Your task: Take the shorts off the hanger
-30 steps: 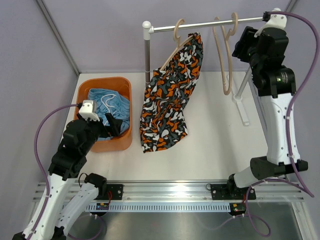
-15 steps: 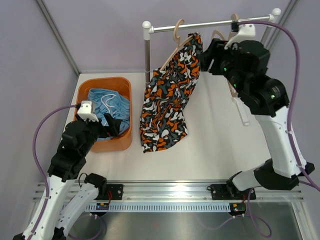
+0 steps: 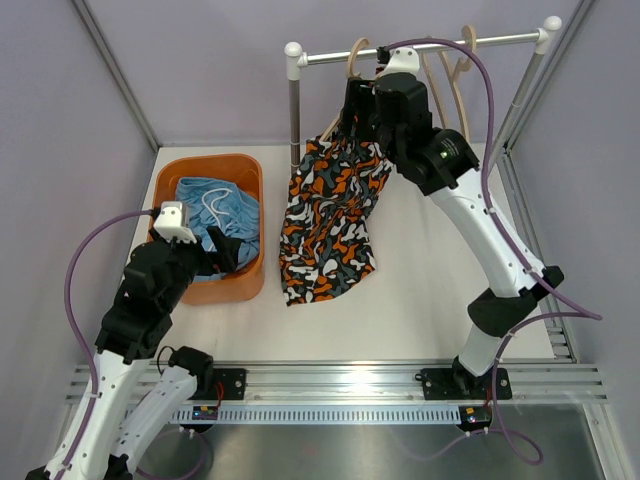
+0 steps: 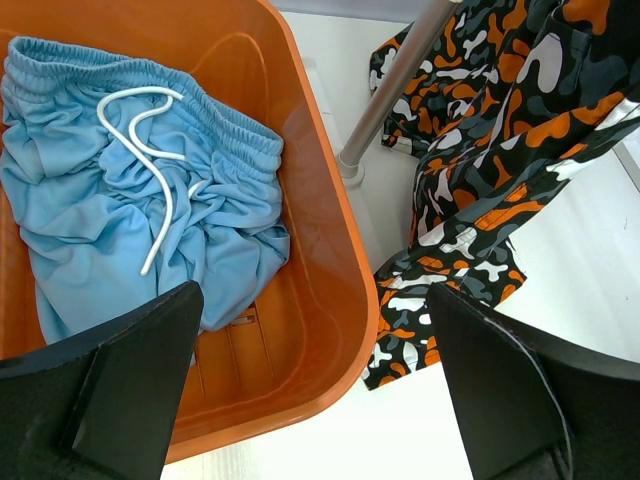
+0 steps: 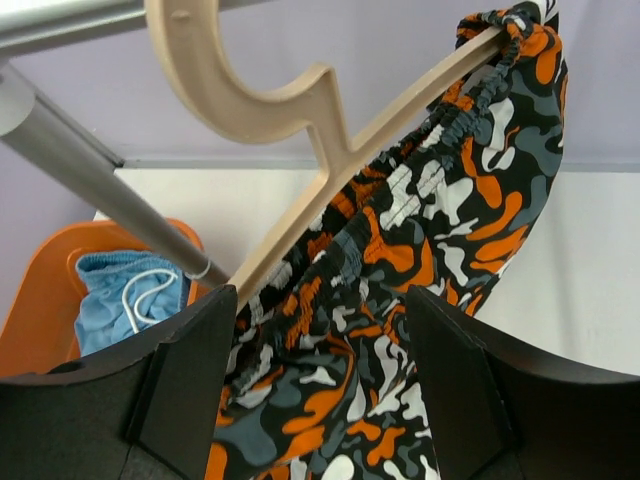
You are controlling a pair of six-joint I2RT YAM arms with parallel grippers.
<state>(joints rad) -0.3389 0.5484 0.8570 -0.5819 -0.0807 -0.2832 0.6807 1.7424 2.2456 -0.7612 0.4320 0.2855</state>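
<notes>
Overhead view of a white counter (image 3: 430, 250) with two robot arms based at its 6 o'clock edge.

At 12 o'clock a rack holds a metal rail (image 3: 510, 40). A wooden hanger (image 5: 325, 110) hooks over the rail and sits tilted. The camo shorts (image 3: 335, 215) are still on it, with the elastic waistband stretched along both of its arms. The cloth drops toward 6 o'clock and its lower part pools on the counter. A second hanger (image 3: 450, 90) hangs on the rail toward 3 o'clock.

The right arm reaches up to the rack, and the right hand (image 5: 318, 300) is just below the first hanger's neck. Its two fingers are spread apart with the camo waistband showing between them. They are not clamped on it, and it is unclear whether either finger touches the cloth.

At 9 o'clock an orange bin (image 4: 335, 250) sits on the counter. Crumpled inside it are the blue shorts (image 4: 110, 200), with their white drawstring (image 4: 163, 200) lying on top. The left hand (image 4: 315, 295) hangs over the bin's 6 o'clock corner, fingers wide apart, gripping nothing. The bin stands near the camo hem, just apart from it.
</notes>
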